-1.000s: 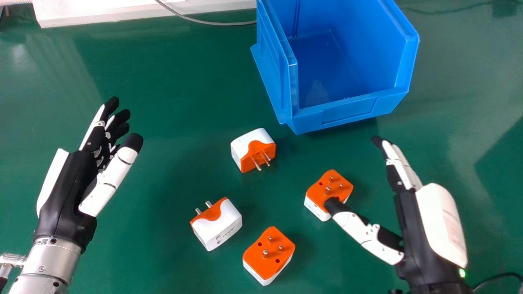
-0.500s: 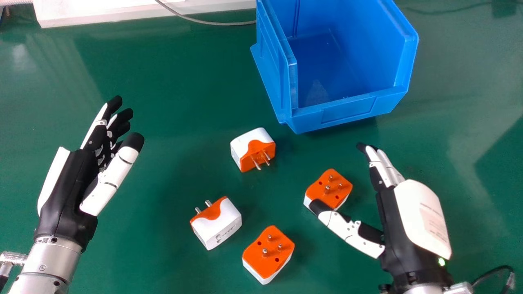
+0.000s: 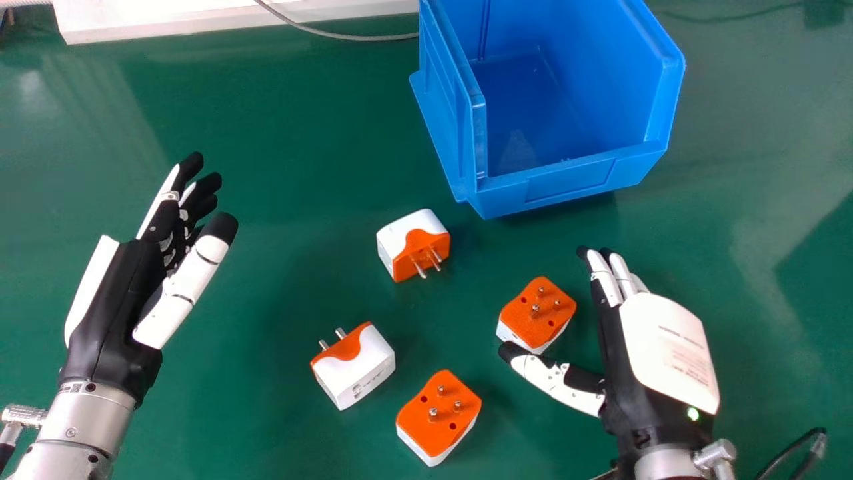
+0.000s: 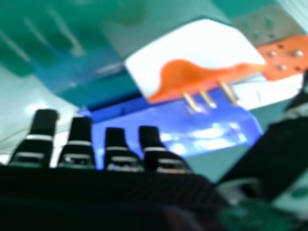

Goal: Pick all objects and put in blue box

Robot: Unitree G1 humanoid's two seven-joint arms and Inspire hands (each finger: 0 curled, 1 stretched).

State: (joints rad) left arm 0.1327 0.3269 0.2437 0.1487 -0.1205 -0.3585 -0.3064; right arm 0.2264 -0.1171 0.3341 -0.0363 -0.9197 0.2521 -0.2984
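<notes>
"One green worktop (image 3: 266, 120) carries the lot, doesn't it?"

"Yes, and the next biggest thing is the blue box (image 3: 566, 187), towards the far side with its low front edge facing the hands"

"And the hands?"

"The left hand (image 3: 116, 293) is held off to the left, fingers extended and holding nothing. The right hand (image 3: 666, 347) is over the front right, its fingers pointing roughly at the box, released as well, with the thumb spread out to the left"

"Where are the plugs, then?"

"All four are outside the box, on the worktop. The far plug (image 3: 406, 233) lies just in front of the box, the left plug (image 3: 363, 367) nearer the robot, the near plug (image 3: 426, 437) closest of all, and the right plug (image 3: 523, 317) by the tip of the right thumb"

"Touching it?"

"I can't tell from here"

"What about the pins?"

"They point up on the near and right plugs, and sideways on the other two"
</notes>
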